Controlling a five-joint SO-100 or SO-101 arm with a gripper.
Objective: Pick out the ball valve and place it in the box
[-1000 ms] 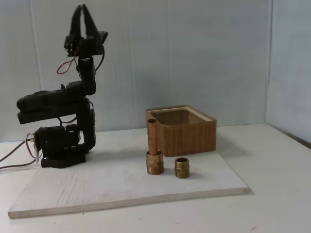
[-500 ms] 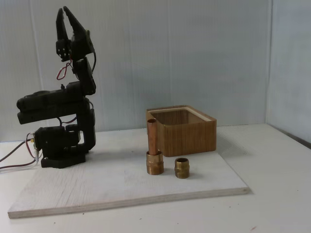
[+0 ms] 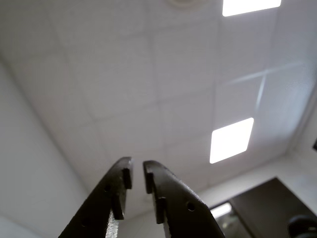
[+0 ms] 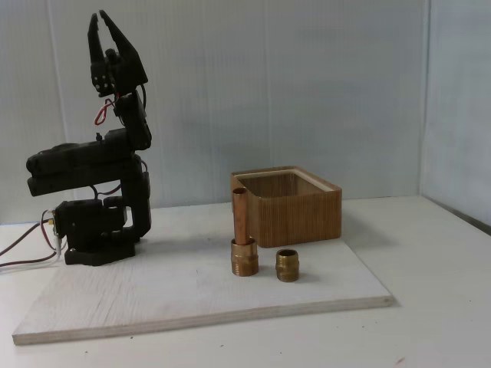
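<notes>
At the board's left end, the black two-finger pincer [image 4: 102,17] pointed at the ceiling, jaws narrowly parted and empty; it had swung left and since settled. Near the front edge stood the upright brass fitting with copper pipe [image 4: 243,235], the short brass threaded nipple [image 4: 287,265] just beside it. Behind stood the square layered-wood box [image 4: 299,208]. Judgement: with no red-levered ball valve on the board, it probably lay inside the box, delivery complete.

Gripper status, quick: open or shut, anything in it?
Gripper: open, jaws slightly apart, holding nothing, pointing up at the ceiling, high above the board.
</notes>
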